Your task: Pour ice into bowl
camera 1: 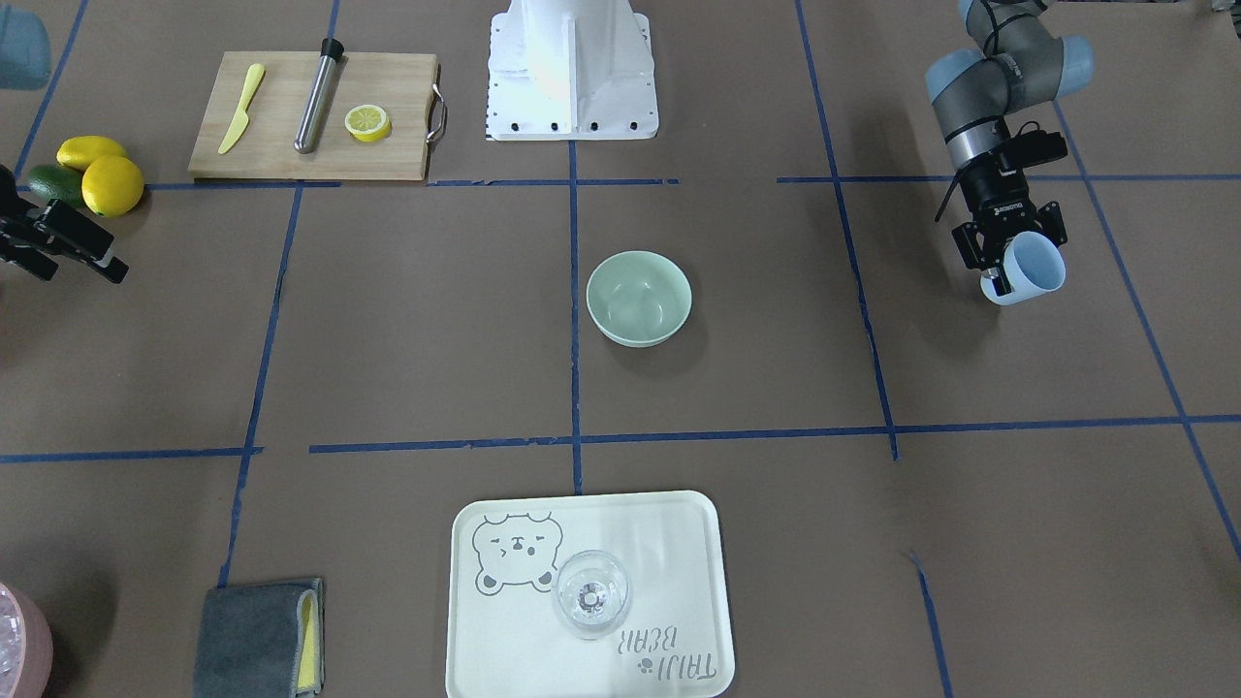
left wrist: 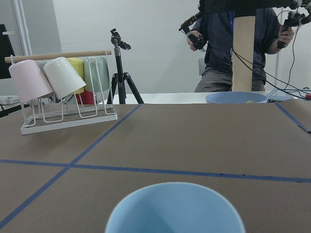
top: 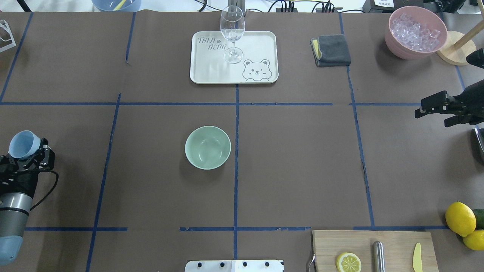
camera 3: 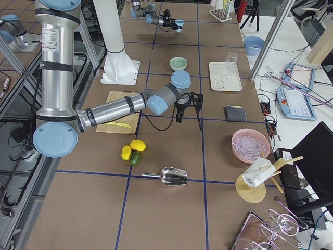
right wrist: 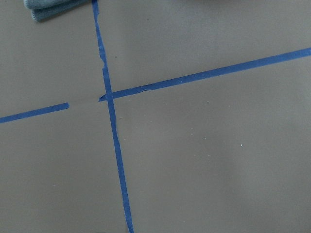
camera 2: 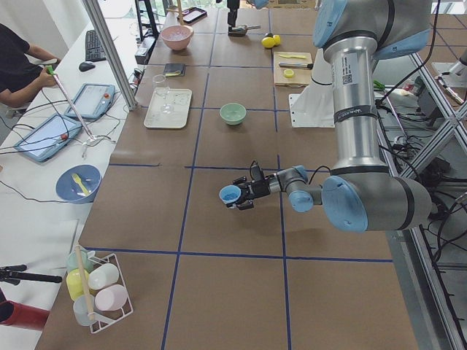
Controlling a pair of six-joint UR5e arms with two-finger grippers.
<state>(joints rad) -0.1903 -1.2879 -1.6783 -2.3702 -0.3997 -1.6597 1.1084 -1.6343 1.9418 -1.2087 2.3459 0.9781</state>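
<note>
Ice: likely the glints in pink tub; light, slippery, loose, so carry by blue cup. Left gripper clamps it, well left of bowl; right gripper spread, empty.

The brown-papered bench is squared off with blue tape. Roughly midway between the left fingers and the right fingers sits the mint bowl. Beyond it, farther from the robot, lies a cream tray (a bear printed on it). Past the right fingers lie a folded grey cloth and a pink tub. Nearer the robot than those fingers are a wooden board and lemons.
</note>
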